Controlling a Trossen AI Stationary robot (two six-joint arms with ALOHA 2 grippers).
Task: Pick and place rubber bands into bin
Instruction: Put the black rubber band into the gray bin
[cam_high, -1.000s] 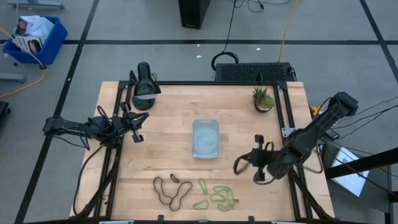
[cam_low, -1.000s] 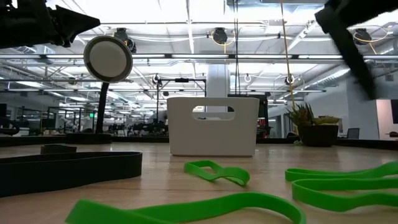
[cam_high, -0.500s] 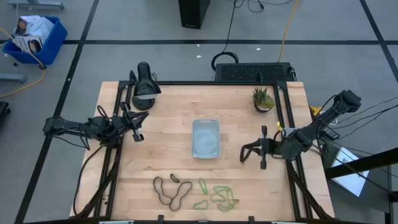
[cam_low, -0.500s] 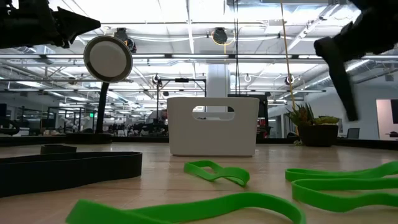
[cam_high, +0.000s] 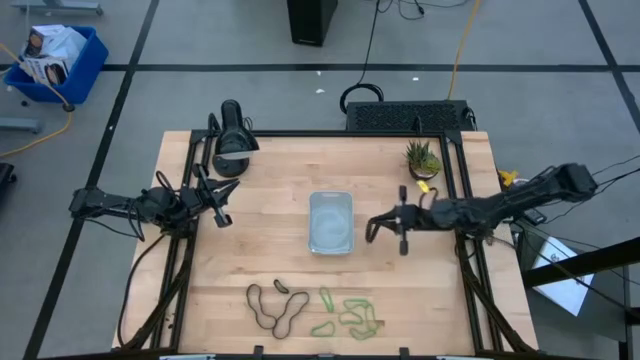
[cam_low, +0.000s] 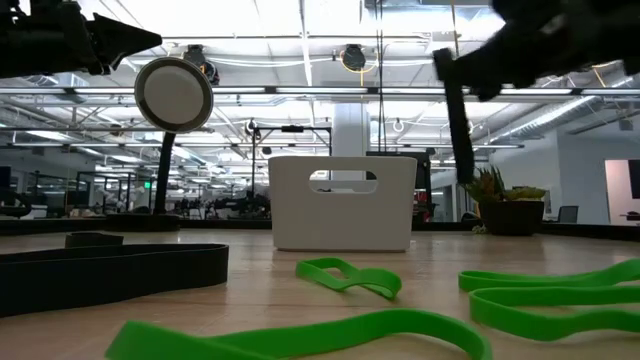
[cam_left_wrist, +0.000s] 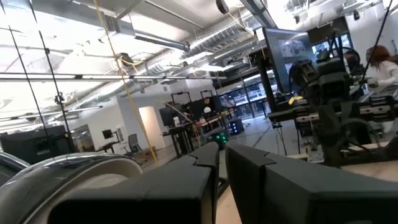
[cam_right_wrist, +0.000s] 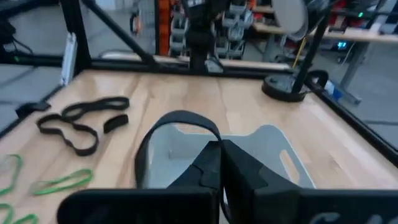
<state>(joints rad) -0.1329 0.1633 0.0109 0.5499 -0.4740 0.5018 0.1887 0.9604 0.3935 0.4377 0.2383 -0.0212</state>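
The bin (cam_high: 331, 222), a clear tray, stands mid-table; in the low view the bin (cam_low: 343, 215) looks white. My right gripper (cam_high: 392, 226) hovers just right of it, shut on a dark rubber band (cam_right_wrist: 180, 117) that loops out toward the bin (cam_right_wrist: 273, 155). More dark rubber bands (cam_high: 275, 305) and green ones (cam_high: 350, 316) lie flat near the front edge, and the dark bands (cam_right_wrist: 81, 121) also show in the right wrist view. My left gripper (cam_high: 217, 205) waits shut at the table's left edge, holding nothing. My right gripper pinches the dark rubber band between its two fingers (cam_right_wrist: 214, 155). The fingers hide which part of the loop they are on. They reach roughly level from the table's right side. The free part of the band (cam_high: 374, 230) arches out past them, lifted clear of the table.
A black stand with a round head (cam_high: 231, 150) stands at the back left and a small potted plant (cam_high: 422, 158) at the back right. Black frame rails run along the table's edges (cam_high: 180, 260). A blue crate (cam_high: 55, 60) sits on the floor.
My right gripper has swung from the table's right front toward the far edge and left, up to the bin's right side. It has tipped toward level and stayed shut on the dark band, which has travelled with it clear of the table.
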